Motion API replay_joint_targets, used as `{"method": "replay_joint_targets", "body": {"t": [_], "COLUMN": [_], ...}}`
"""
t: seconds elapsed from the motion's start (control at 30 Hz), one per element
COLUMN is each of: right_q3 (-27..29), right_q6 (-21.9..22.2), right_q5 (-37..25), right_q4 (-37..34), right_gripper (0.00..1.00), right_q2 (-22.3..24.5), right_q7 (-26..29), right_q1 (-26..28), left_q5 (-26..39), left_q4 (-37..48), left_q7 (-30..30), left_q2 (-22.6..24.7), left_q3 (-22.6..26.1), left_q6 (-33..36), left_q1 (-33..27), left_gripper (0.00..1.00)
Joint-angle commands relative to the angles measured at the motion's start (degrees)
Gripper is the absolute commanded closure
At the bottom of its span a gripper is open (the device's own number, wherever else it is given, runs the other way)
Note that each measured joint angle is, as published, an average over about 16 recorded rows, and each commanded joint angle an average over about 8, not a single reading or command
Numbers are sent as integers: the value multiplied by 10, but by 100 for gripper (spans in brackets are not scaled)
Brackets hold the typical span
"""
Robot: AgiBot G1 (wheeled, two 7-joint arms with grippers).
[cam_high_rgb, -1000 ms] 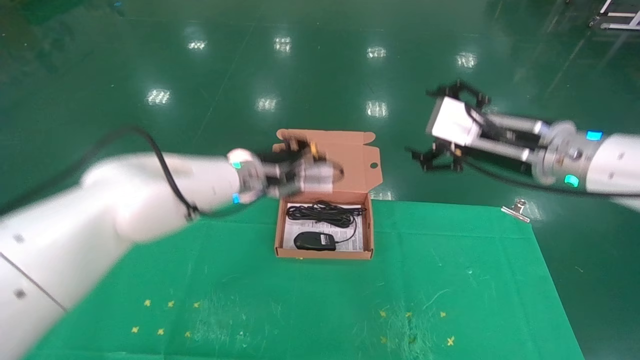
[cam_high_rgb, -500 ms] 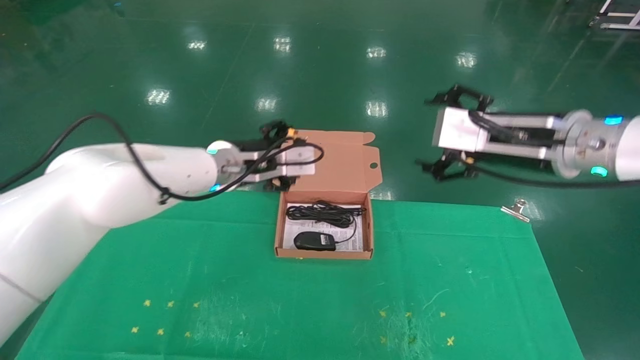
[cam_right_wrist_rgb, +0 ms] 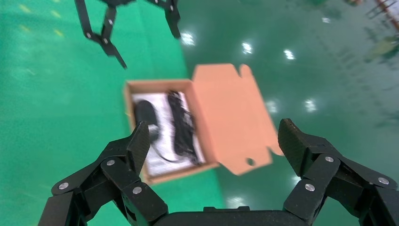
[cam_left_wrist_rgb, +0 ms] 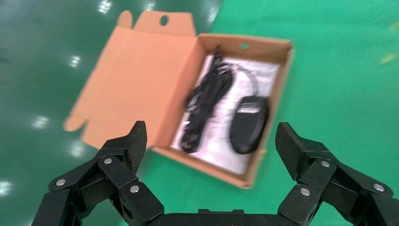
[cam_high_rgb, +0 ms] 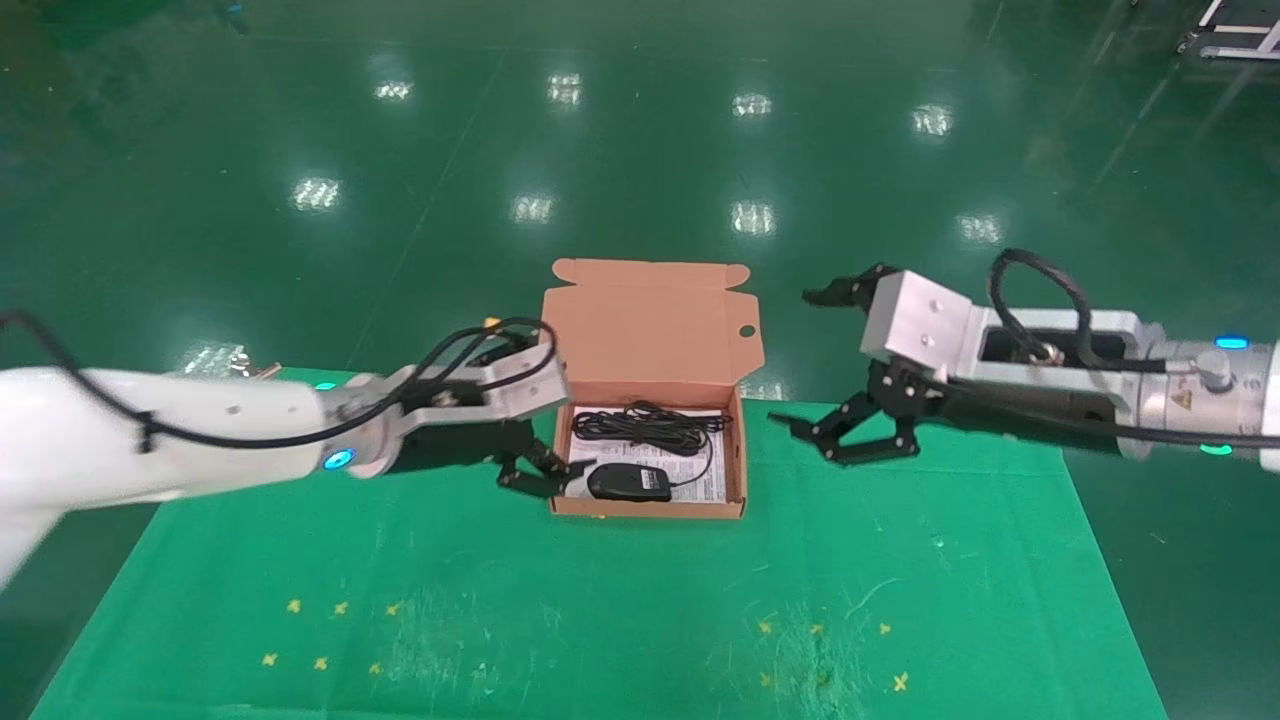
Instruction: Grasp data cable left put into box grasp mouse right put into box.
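A small orange-brown cardboard box [cam_high_rgb: 735, 455] sits open near the far edge of a green cloth-covered table [cam_high_rgb: 620, 600]. Its hinged lid flap [cam_high_rgb: 655, 320] lies folded back at the far side. A white printed sheet [cam_high_rgb: 700, 480] lines the floor of the box.

Inside the box, a black oval mouse [cam_high_rgb: 629, 482] lies on the sheet at the near side. A coiled bundle of black cable [cam_high_rgb: 645, 425] lies just beyond it, toward the lid. A thin black cord runs from the mouse toward that bundle. Whether this bundle is the data cable or only the mouse's own cord cannot be told.

The left gripper [cam_high_rgb: 548, 470] hangs just beside the box's left wall, well above the table. Its black fingers are spread apart and hold nothing. In the left wrist view the two fingers frame the box, with the mouse and cable between them farther off.

The right gripper [cam_high_rgb: 815, 370] hovers to the right of the box, above the table's far edge, well apart from the box. Its fingers are also spread wide and empty.

Small yellow cross marks [cam_high_rgb: 330, 635] dot the cloth near the front. A glossy green floor [cam_high_rgb: 640, 130] lies beyond the table.
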Motion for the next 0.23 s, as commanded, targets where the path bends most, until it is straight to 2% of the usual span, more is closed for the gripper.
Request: {"method": "replay_joint_targets", "body": {"t": [0.03,0.23], "right_q3": [12,39], "right_q6": [-14,-47], "right_q5": [17,55], "right_q4": [2,6], "right_gripper": [0,0], "right_q2": [3,10], "right_q7": [3,10], "right_q1": [-11,-37], "left_q5": [-28,-91], "left_q4": [-9,-28], "left_q7": [2,7], "left_q2": [-14,-44], "left_q3": [-16,-52], "left_q6": [19,62], "left_q1": [11,37], "left_gripper": [0,0]}}
